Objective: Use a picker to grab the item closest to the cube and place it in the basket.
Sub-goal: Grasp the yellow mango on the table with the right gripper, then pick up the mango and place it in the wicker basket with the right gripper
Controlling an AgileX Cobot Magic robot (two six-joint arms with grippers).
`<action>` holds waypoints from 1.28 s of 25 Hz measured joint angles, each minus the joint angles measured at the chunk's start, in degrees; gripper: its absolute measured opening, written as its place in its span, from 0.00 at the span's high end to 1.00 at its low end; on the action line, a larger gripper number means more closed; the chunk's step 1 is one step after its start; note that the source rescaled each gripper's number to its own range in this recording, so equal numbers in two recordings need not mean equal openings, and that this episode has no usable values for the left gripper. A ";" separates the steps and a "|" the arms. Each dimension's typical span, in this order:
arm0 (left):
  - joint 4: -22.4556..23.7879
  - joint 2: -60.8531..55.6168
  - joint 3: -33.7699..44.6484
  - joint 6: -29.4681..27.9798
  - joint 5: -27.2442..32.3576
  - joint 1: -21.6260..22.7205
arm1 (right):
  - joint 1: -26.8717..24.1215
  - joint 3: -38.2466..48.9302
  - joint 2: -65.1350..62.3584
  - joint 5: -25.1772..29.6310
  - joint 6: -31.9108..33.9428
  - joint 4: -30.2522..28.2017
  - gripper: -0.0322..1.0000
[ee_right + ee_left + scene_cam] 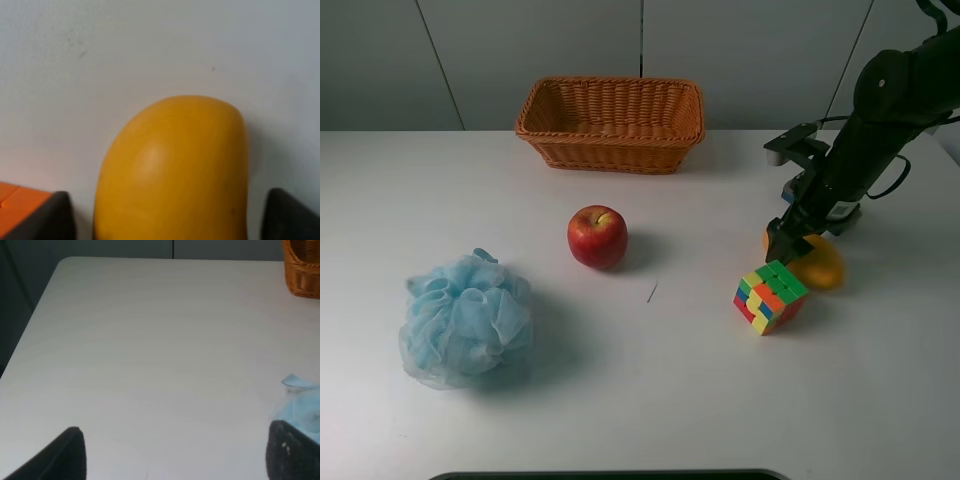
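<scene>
Mango (pixel 172 170): smooth, yellow-orange, rounded; lay between the fingers (pixel 45 217) of the right hand (pixel 167 215).
Right hand: hung low over it, fingers wide, clear of its sides.

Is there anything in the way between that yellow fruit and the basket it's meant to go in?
Nothing visible. The table between the mango and the basket is bare; the apple sits well left of that path and the cube on the near side. The right hand straddles the mango.
</scene>
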 joint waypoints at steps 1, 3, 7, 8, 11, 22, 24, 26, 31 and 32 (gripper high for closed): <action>0.00 0.00 0.00 0.00 0.00 0.00 | 0.00 0.00 0.00 -0.11 0.13 0.00 0.97; 0.00 0.00 0.00 0.00 0.00 0.00 | 0.00 0.00 0.00 -0.11 0.23 0.00 0.91; 0.00 0.00 0.00 0.00 0.00 0.00 | 0.00 0.00 0.00 -0.11 0.37 0.00 0.91; 0.00 0.00 0.00 0.00 0.00 0.00 | 0.00 0.00 0.00 -0.11 0.46 0.00 0.91; 0.00 0.00 0.00 0.00 0.00 0.00 | 0.00 0.00 0.00 -0.11 0.46 0.00 0.91; 0.00 0.00 0.00 0.00 0.00 0.00 | 0.00 -3.60 -3.04 4.16 1.58 -1.55 0.91; 0.00 0.00 0.00 0.00 0.00 0.00 | 0.00 -7.01 -5.77 6.07 1.99 -1.55 0.91; 0.00 0.00 0.00 0.00 0.00 0.00 | 0.00 -11.27 -8.23 6.76 1.99 -1.31 0.91; 0.00 0.00 0.00 0.00 0.00 0.00 | 0.13 -23.34 -10.95 6.99 1.64 3.89 0.91; 0.00 0.00 0.00 0.00 0.00 0.00 | 0.52 -25.66 -10.95 6.57 1.36 5.27 0.91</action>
